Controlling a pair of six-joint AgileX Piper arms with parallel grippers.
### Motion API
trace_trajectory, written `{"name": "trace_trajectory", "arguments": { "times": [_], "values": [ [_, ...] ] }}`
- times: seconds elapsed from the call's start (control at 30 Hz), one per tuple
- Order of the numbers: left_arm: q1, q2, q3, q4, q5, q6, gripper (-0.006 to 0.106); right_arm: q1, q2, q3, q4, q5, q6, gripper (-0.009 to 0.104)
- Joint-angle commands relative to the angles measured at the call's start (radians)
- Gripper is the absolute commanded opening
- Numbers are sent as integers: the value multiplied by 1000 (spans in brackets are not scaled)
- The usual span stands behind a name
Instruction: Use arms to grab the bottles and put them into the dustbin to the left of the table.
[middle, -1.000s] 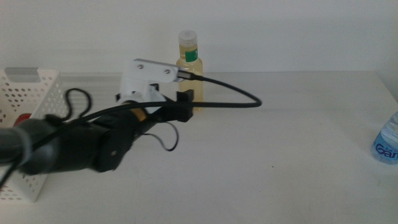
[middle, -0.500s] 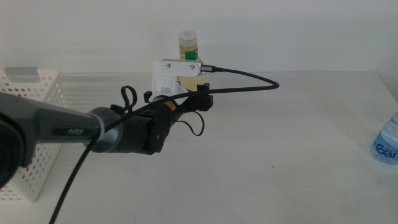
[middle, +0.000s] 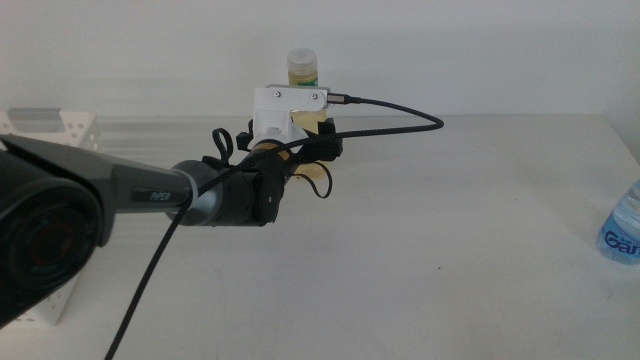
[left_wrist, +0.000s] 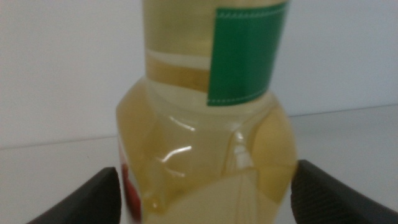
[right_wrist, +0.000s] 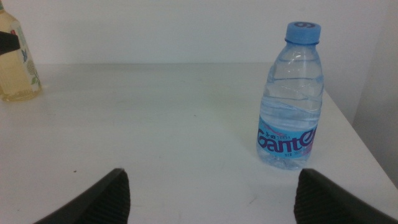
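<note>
A clear bottle of yellowish liquid with a green neck band stands at the back middle of the white table. My left arm reaches in from the left, and the left gripper is open with its jaws on either side of this bottle, high on the body. The left gripper looks very near the sides. A blue-capped water bottle stands upright near the table's right edge. My right gripper is open, short of it, holding nothing. The white perforated dustbin is at the left, mostly hidden by the arm.
A black cable loops from the white wrist bracket over the table's middle. The white wall rises just behind the yellow bottle. The right wrist view also shows the yellow bottle far off across the table.
My left arm has swung right and away towards the back of the table, bringing its gripper up to and around the yellow bottle. Both bottles have stayed in place.
</note>
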Motion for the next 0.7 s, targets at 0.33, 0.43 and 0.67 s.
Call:
{"name": "trace_trajectory", "arguments": {
  "times": [0.33,0.43,0.67],
  "values": [
    [14,54,-135,4,-138,1,90,-7,-27,-7,-10,-70,-11,75],
    [12,73,-138,3,-175,-3,90,-7,-27,-7,-10,-70,-11,75],
    [9,79,-138,5,-233,-17,86,-7,-27,-7,-10,-70,-11,75]
  ]
}}
